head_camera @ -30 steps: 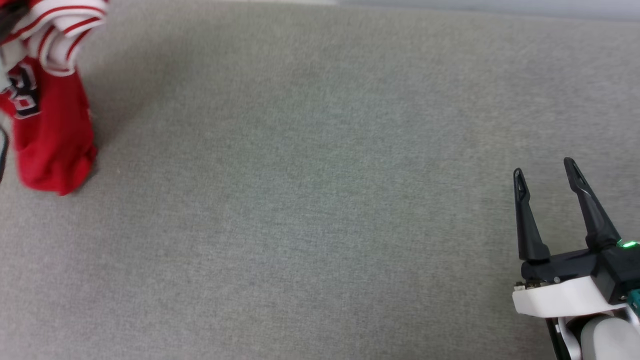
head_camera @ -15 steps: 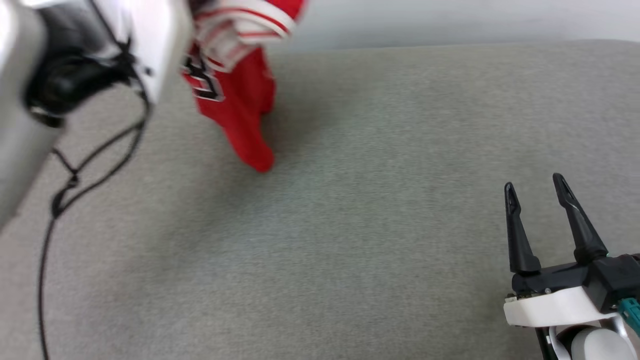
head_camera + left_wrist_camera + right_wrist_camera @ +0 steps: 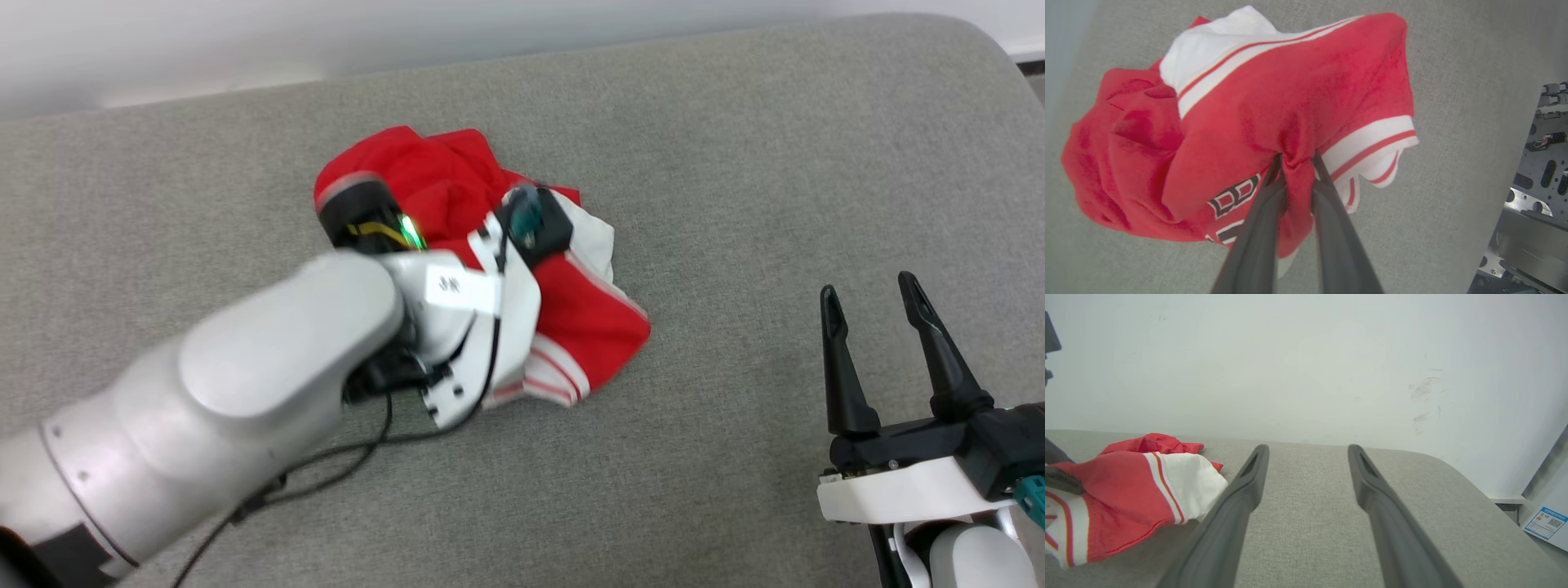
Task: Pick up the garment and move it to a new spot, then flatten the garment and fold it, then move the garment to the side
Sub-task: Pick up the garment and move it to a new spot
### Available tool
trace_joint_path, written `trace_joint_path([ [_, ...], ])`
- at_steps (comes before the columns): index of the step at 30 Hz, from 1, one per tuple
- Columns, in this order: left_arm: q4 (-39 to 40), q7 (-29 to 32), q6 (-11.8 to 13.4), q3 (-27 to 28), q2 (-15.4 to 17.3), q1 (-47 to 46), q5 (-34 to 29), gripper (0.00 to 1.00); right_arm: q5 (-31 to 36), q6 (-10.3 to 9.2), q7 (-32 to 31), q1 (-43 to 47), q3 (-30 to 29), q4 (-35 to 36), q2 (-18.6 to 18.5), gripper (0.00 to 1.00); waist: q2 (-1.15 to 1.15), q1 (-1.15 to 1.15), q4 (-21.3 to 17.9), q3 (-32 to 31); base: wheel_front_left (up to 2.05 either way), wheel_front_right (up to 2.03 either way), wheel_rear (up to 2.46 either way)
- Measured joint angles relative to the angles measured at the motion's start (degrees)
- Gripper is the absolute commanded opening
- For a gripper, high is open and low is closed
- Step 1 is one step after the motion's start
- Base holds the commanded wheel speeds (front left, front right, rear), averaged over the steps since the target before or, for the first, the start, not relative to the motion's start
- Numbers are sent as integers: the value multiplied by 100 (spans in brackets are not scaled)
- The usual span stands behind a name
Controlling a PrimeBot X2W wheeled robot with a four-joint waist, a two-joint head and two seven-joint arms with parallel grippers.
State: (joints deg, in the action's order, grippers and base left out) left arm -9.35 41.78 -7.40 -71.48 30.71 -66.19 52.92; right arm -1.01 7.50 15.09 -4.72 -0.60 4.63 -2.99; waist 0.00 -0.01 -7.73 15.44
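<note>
Fabric, grey and finely woven, covered the padded surface (image 3: 735,163) from its near edge to its rounded far corner at one o'clock in the head view. At five o'clock there, the right gripper (image 3: 868,284) hovered over bare cloth, its fingers spread wide and holding nothing. Well apart from it, at about ten o'clock from its tips, the garment (image 3: 588,318) sat bunched in a heap on the surface, red with white striped trim. The left gripper (image 3: 1296,157), reaching in from seven o'clock, was pinched narrow on a fold of red cloth just beside the black lettering. Beyond the surface rose a plain pale wall (image 3: 1306,355), scuffed at two o'clock in the right wrist view.
</note>
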Motion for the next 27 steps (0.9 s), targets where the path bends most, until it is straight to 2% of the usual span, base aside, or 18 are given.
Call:
trace_joint_path([
  [10, -132, 78, 1, -177, -437, 1137, -194, 0, -7, 1, 0, -52, -24, -101, 2, 100, 0, 0, -103, 222, 0, 0, 0],
  [11, -168, -58, 1, -176, -457, 1137, -221, 7, -7, 0, 0, -64, -33, -105, 1, 100, 0, 0, -94, 216, 0, 0, 0],
  [12, -223, -214, 1, -177, -476, 1137, -254, 82, -5, 1, 0, -65, -42, -116, 1, 100, 0, 1, -83, 203, 0, 0, 0],
  [13, -274, -411, 0, -181, -492, 1132, -289, 100, -5, 0, 0, -60, -44, -131, 1, 100, 0, 1, -71, 181, 0, 0, 0],
  [16, -417, -1098, 0, -189, -526, 1034, -297, 100, 3, 0, 0, -19, -69, -157, 2, 100, 0, 1, -24, 86, 0, 0, 0],
  [20, -526, -2209, 20, 199, -525, 926, -388, 100, 36, 0, 0, 91, -116, -181, 2, 100, 0, 0, 71, -104, 0, 0, 0],
  [23, -578, -2996, 271, 456, -454, 948, -633, 100, 62, 1, 0, 213, -147, -197, 3, 100, 0, 0, 178, -268, 0, 0, 0],
  [27, -613, -3988, 805, 798, -308, 1205, -879, 100, 93, 0, 0, 281, -176, -200, 3, 100, 0, 0, 339, -488, 0, 0, 0],
])
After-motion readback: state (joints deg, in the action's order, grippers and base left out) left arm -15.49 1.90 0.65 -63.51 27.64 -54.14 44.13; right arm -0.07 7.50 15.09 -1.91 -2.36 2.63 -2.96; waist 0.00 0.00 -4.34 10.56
